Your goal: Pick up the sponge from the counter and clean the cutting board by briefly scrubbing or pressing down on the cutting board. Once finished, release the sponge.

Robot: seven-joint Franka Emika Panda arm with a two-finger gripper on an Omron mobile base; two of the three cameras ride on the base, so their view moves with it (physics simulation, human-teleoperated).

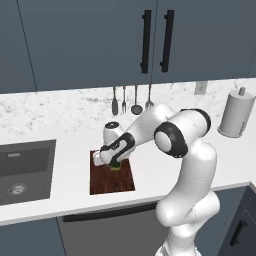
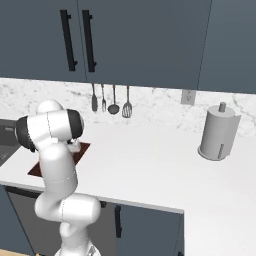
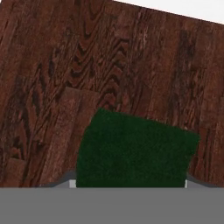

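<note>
The cutting board (image 1: pixel 113 182) is a dark reddish-brown wooden rectangle lying on the white counter (image 1: pixel 70 175), to the right of the sink. My gripper (image 1: pixel 114 164) points down over the board's far part and is shut on the sponge (image 1: pixel 115 167), whose yellow-green body shows just under the hand. In the hand view the sponge's dark green face (image 3: pixel 135 148) sits between the fingers, close over the board's grain (image 3: pixel 87 57); whether it touches the wood I cannot tell. From the right base view my arm hides most of the board (image 2: pixel 36 170).
A dark grey sink basin (image 1: pixel 25 170) is sunk into the counter at the left. Several utensils (image 1: pixel 131 100) hang on the marble backsplash behind the board. A paper towel roll (image 1: pixel 236 114) stands far right. Dark cabinets (image 1: pixel 150 40) hang overhead.
</note>
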